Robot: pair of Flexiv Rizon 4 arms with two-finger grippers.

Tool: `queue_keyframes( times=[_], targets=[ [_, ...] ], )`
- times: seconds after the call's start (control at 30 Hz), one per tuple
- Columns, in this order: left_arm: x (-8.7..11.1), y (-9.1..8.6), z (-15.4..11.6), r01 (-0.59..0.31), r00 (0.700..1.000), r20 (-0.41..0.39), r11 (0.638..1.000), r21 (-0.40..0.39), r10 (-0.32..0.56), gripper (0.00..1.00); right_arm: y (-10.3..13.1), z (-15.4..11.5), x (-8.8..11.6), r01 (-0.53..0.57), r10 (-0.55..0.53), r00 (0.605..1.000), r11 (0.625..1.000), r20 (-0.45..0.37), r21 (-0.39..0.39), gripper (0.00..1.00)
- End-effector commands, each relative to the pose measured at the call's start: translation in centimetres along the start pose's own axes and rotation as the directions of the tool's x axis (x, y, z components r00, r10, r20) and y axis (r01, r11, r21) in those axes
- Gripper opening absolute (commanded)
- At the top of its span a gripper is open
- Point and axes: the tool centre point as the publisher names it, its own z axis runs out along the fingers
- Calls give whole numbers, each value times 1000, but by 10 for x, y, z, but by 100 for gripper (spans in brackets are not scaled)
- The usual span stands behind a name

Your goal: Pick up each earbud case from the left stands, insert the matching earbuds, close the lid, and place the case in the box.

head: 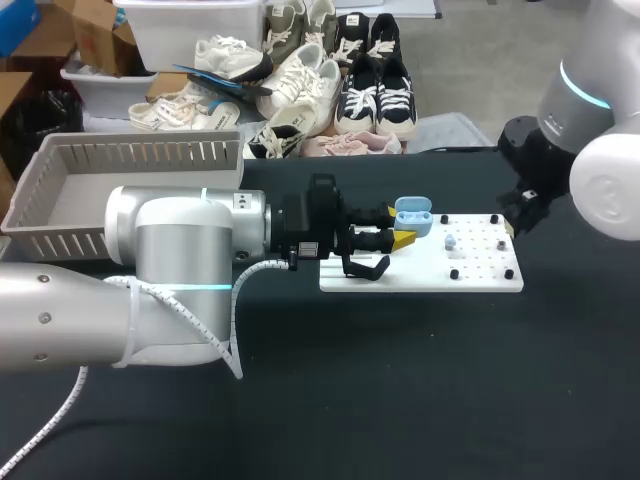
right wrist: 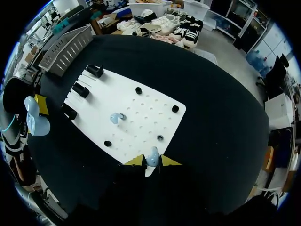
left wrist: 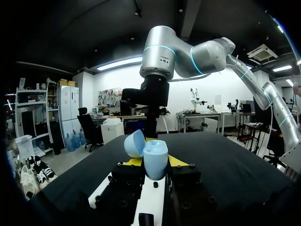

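Note:
My left gripper [head: 398, 238] is shut on a light blue earbud case [head: 413, 217] and holds it upright above the left part of the white board [head: 480, 275]. The case's lid [left wrist: 134, 143] stands open, and the case body [left wrist: 155, 160] sits between the yellow fingertips. My right gripper [right wrist: 151, 161] is shut on a light blue earbud [right wrist: 152, 157] over the board's right end. A second light blue earbud [right wrist: 116, 117] rests on a peg in the middle of the board [right wrist: 141, 110]. In the head view my right gripper [head: 520, 207] hovers at the board's right end.
Three black stands [right wrist: 81, 89] line the board's left end, and small black pegs [right wrist: 175, 108] dot the board. A grey slatted basket [head: 60, 215] stands at the table's left rear. Black cloth covers the table around the board.

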Motion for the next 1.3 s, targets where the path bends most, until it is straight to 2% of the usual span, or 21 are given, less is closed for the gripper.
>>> queue_keyframes(
  times=[0.03, 0.6, 0.8, 0.97, 1.07, 1.1, 1.13, 1.23, 1.27, 1.3],
  targets=[
    [1, 0, 0, -1, 1000, 4, 1000, -2, 1, 0, 1, 0, 1, -1, 1, 1000, 1000, 1, 3, 0],
    [1, 0, 0, -1, 1000, 4, 1000, -2, 1, 0, 1, 0, 1, -1, 1, 1000, 1000, 1, 3, 0],
    [1, 0, 0, -1, 1000, 4, 1000, -2, 1, 0, 2, -10, 8, -208, 208, 978, 978, 6, 24, 0],
    [1, 0, 0, -1, 1000, 4, 1000, -2, 1, 0, 10, -21, 16, -393, 393, 920, 919, 1, 34, 0],
    [1, 0, 0, -1, 1000, 4, 1000, -2, 1, 0, 15, -27, 22, -526, 527, 850, 849, -11, 52, 0],
    [1, 0, 0, -1, 1000, 4, 1000, -2, 1, 0, 17, -30, 24, -578, 581, 814, 812, -18, 78, 0],
    [1, 0, 0, -1, 1000, 4, 1000, -2, 1, 0, 19, -32, 25, -600, 602, 798, 797, -21, 74, 0],
    [1, 0, 0, -1, 1000, 4, 1000, -2, 1, 0, 29, -41, 31, -691, 695, 718, 718, -33, 81, 0],
    [1, 0, 0, -1, 1000, 4, 1000, -2, 1, 0, 32, -45, 33, -726, 731, 681, 681, -38, 93, 0],
    [1, 0, 0, -1, 1000, 4, 1000, -2, 1, 0, 36, -49, 34, -741, 746, 665, 666, -42, 88, 0]
  ],
)
